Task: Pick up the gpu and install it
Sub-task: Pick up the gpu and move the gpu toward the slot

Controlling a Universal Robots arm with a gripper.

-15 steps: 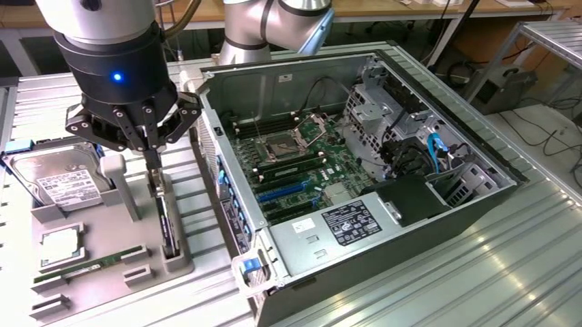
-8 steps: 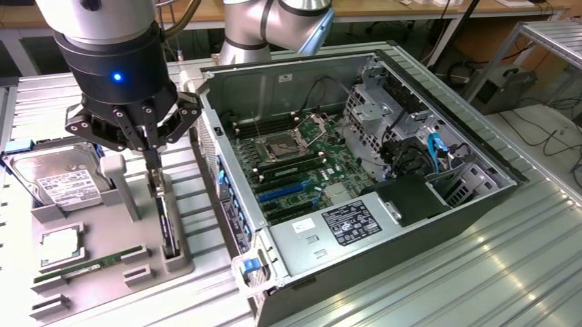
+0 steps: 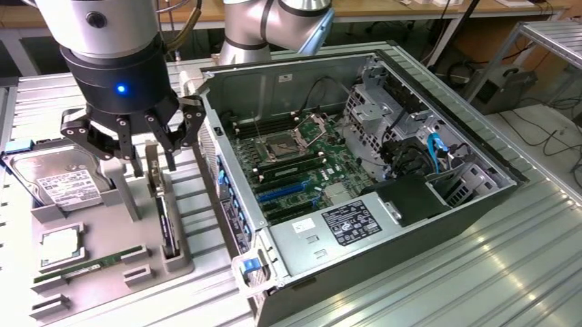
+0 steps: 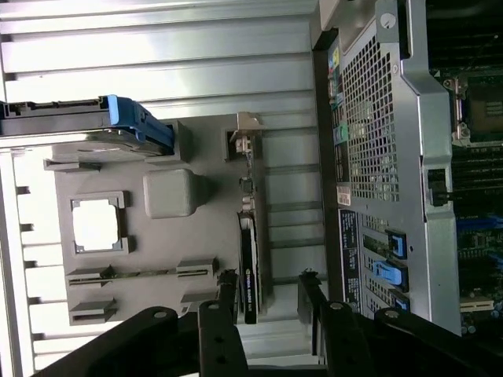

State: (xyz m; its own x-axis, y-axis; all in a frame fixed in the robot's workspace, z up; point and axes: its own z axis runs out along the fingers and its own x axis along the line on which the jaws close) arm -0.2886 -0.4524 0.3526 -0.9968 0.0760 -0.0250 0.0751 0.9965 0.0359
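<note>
Pickup seems the step in hand. The pincer (image 3: pixel 155 165) hangs partly open, holding nothing, just above the gpu (image 3: pixel 163 214). The card stands on its edge in a slot of the grey tray (image 3: pixel 102 228) on the worktop (image 3: pixel 509 259), beside the open computer case (image 3: pixel 282 85). A firm grip, I judge, needs both fingers (image 4: pixel 228 283) straddling the thin card squarely.

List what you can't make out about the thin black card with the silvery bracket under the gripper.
- Exterior view: the open gripper partly hides the bracket end of the thin flat black gpu.
- Both views: the gpu stands edge-on, hiding its flat faces.
- Exterior view: label print too small on the boxy silver hard drive.
</note>
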